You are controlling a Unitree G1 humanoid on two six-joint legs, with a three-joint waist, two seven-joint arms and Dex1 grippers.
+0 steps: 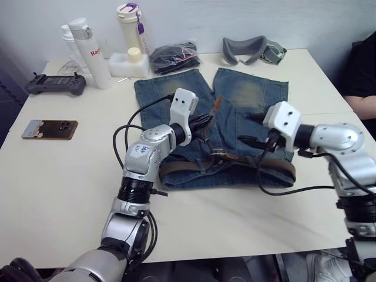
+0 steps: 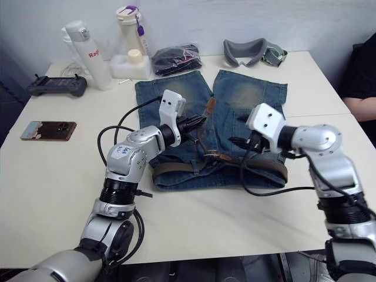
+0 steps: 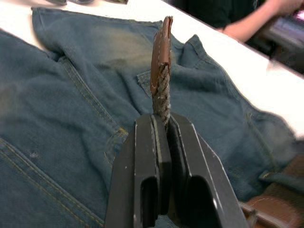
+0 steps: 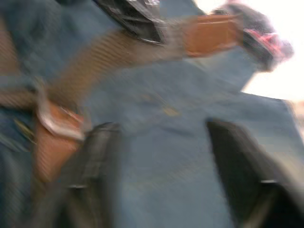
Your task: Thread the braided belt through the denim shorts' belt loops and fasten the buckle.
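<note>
Two robot arms reach over the big white desk [image 1: 247,223], the nearest things to me. On the desk lie the shorts [image 1: 235,117], waist toward the robot, legs pointing away. The belt [image 1: 229,170] runs along the waist, so it looks threaded most of the way.

The left gripper [image 1: 207,122] is clenched on the belt's free end [image 3: 161,71] and lifts it up over the middle of the shorts. The right gripper [image 2: 238,141] hangs just over the right side of the shorts. Its fingers [image 4: 95,161] are spread apart and hold nothing.

I think the threading is nearly done and the fastening step is in hand. Next, the end must go down to the buckle [image 4: 57,124], which sits at the waist by the middle. The right gripper may need to hold the buckle flat while the left one feeds the tip through. That is fiddly work.

The left wrist view shows the brown tip pinched tight between the fingers, with the weave clear. The right wrist view shows the buckle close up, though blurry. From the head views the buckle is too small to make out well.

At the far edge stand bottles [image 1: 88,53], a black bundle [image 1: 175,57] and goggles [image 1: 252,50]. A phone [image 1: 50,128] lies at the left.
</note>
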